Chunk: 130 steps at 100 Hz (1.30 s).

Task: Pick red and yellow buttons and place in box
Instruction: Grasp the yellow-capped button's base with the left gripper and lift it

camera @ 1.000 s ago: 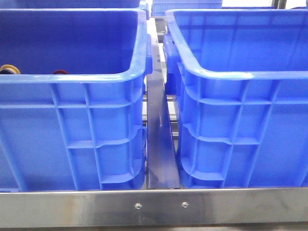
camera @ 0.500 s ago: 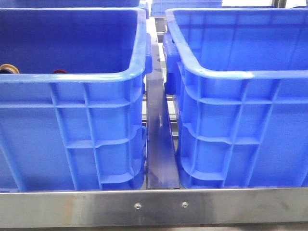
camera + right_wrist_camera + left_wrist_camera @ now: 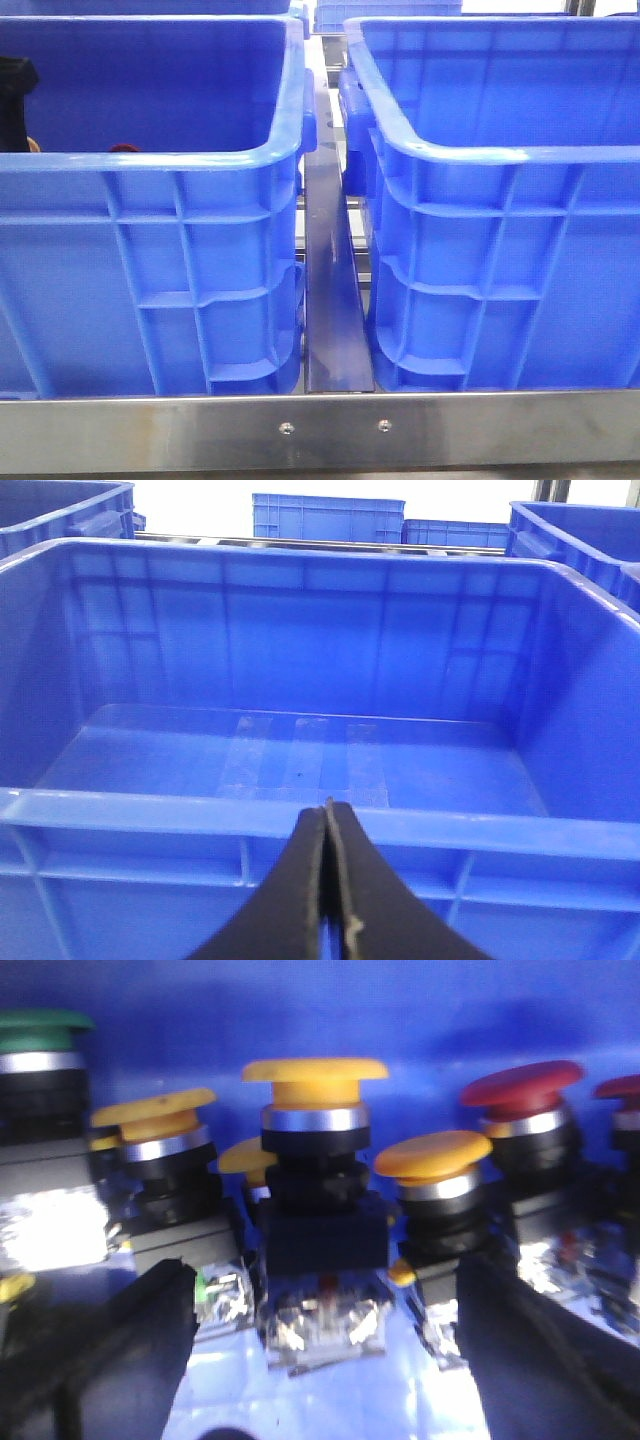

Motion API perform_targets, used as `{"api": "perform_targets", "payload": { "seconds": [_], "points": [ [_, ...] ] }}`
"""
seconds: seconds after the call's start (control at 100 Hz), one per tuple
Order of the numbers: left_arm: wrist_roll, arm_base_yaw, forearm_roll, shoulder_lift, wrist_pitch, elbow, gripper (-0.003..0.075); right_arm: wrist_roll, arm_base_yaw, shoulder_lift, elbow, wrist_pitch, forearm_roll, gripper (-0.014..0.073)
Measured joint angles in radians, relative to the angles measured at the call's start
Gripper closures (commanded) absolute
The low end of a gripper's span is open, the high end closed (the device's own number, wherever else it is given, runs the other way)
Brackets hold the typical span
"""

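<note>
In the left wrist view a yellow button (image 3: 315, 1070) with a black body stands straight ahead among several buttons on the left crate's floor. A red button (image 3: 520, 1085) stands to one side of it. My left gripper (image 3: 325, 1360) is open and empty, its black fingers (image 3: 110, 1360) spread either side of the yellow button's base, apart from it. In the front view the left arm (image 3: 15, 75) shows inside the left crate (image 3: 150, 160), near a red cap (image 3: 122, 148). My right gripper (image 3: 328, 815) is shut and empty before the empty box (image 3: 150, 810), the right crate in the front view (image 3: 500, 155).
More yellow buttons (image 3: 155, 1110) and a green one (image 3: 40, 1030) crowd round the middle button. A metal rail (image 3: 330, 290) runs between the two crates. A steel bar (image 3: 330, 428) crosses the front. More blue crates (image 3: 330, 515) stand behind.
The left arm has come into the front view at the left crate's far left and now covers the yellow cap seen there before. The crates have not moved.
</note>
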Motion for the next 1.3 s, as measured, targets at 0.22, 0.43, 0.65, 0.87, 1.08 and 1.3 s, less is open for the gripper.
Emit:
{"api": "perform_targets", "payload": {
  "seconds": [0.22,0.43,0.65,0.87,1.08,1.3],
  "points": [
    [0.000,0.000,0.000,0.023,0.000,-0.001,0.0281,0.002,0.000,0.000,0.000,0.000,0.000,0.0650],
    [0.000,0.000,0.000,0.023,-0.002,-0.004,0.0458,0.002,0.000,0.000,0.000,0.000,0.000,0.0650],
    [0.000,0.000,0.000,0.023,0.007,-0.005,0.0627,0.002,0.000,0.000,0.000,0.000,0.000,0.0650],
    [0.041,-0.004,0.000,0.017,0.010,-0.005,0.0627,0.002,0.000,0.000,0.000,0.000,0.000,0.0650],
    [0.154,-0.004,-0.097,-0.082,0.013,0.001,0.0627,0.002,0.000,0.000,0.000,0.000,0.000,0.0650],
    [0.411,-0.004,-0.370,-0.192,0.016,0.062,0.0627,0.002,0.000,0.000,0.000,0.000,0.000,0.0650]
  ]
}}
